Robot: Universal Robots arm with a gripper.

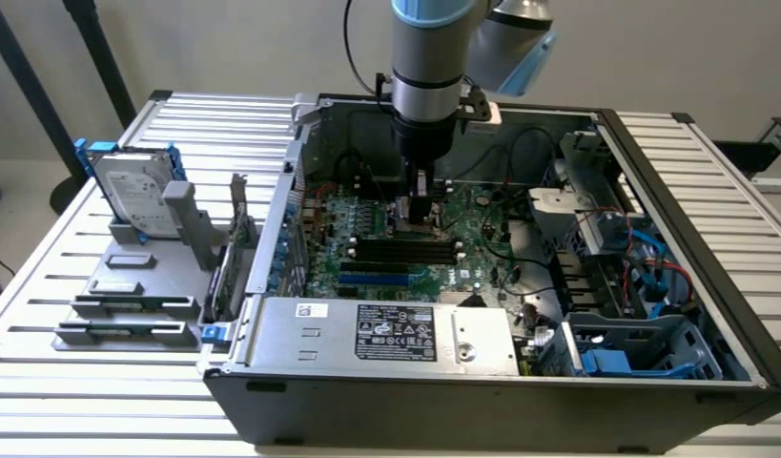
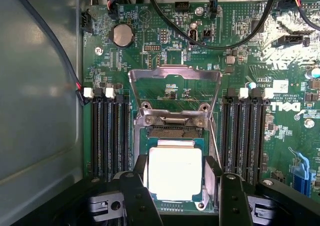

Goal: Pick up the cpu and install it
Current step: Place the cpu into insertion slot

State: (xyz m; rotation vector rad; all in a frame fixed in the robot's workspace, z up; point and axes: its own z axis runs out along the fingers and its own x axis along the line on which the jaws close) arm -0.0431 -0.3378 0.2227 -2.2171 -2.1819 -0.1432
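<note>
The cpu [image 2: 175,173] sits square betw. the two dark fingers [image 2: 137,201] of the end effector [image 2: 176,182], whose metal pads lie against its opposite edges. That looks like a pinch on the chip, not an idle spread. Gripping by the edges makes sense: the silvery top faces up and the underside is free to meet the socket [image 2: 172,132]. The chip is right over that socket, near the middle of the motherboard [image 2: 150,41], flat and lined up w/ the socket frame. Whether it's fully seated or just above, I can't tell. The load plate [image 2: 175,72] is swung up on its hinge, clear of the chip, so nothing blocks the way down. Memory slots [image 2: 107,136] run along both sides of the socket, just beside the fingers.

From across the room the arm [image 1: 428,57] stands approx. vertical, wrist pointing straight down into the open pc case [image 1: 492,401], tool end low over the board's centre. A plumb pose suits a straight drop-in. The hard drive [image 1: 130,196] stands upright in its rack near the tabletop [image 1: 59,382] edge on the exterior view's left, well apart from the work
</note>
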